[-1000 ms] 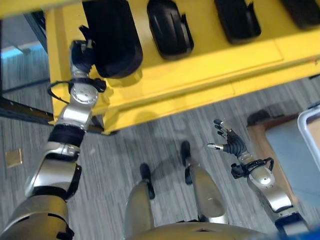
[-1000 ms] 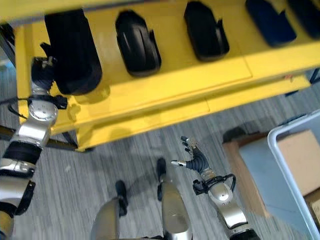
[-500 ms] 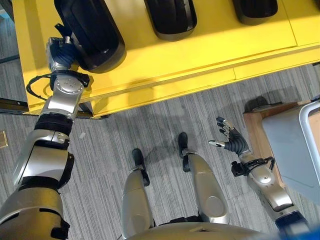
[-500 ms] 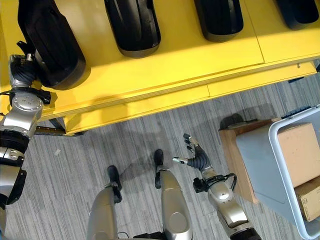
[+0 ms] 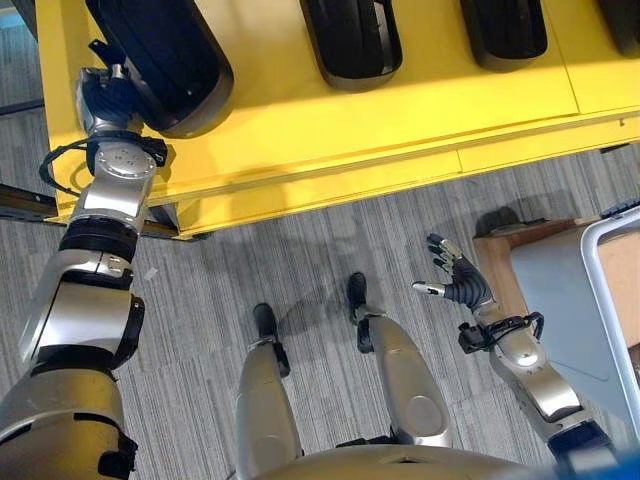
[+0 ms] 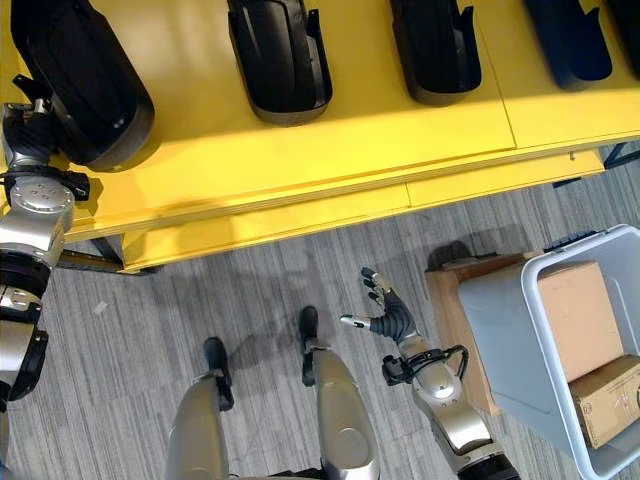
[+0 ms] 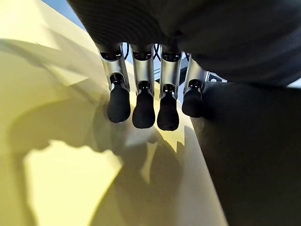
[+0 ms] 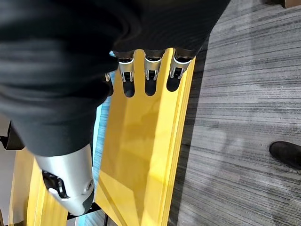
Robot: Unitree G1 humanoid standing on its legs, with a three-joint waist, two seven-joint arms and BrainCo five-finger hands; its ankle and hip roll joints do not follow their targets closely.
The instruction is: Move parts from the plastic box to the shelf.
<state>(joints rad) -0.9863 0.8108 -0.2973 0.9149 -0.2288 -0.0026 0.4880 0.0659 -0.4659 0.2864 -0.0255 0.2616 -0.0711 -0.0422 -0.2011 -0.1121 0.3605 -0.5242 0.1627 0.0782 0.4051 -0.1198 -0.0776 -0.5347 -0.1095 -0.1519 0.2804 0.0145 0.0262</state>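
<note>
Nearest, over the grey floor (image 6: pixel 150 330), the right robot hand (image 6: pixel 392 318) hangs free with its fingers spread and relaxed, holding nothing. Just beside it, on the robot's right, a pale plastic box (image 6: pixel 520 340) sits on a low wooden stand (image 6: pixel 450 310); inside the box lie two cardboard boxes (image 6: pixel 575 310), one near its far wall and one toward its right corner.

Farther off stands the yellow shelf (image 6: pixel 300 150). At its left end the left robot hand (image 5: pixel 105 95) holds the side edge of a big black part (image 5: pixel 165 55) lying at the shelf's left corner. In the left wrist view its fingers (image 7: pixel 143 106) reach out nearly straight, side by side, tips down at the yellow surface, with the black part just beside the outermost one.

Along the shelf toward the right, more black parts (image 6: pixel 280 60) lie in a row, well apart from each other, the far ones cut off by the picture's edge.
</note>
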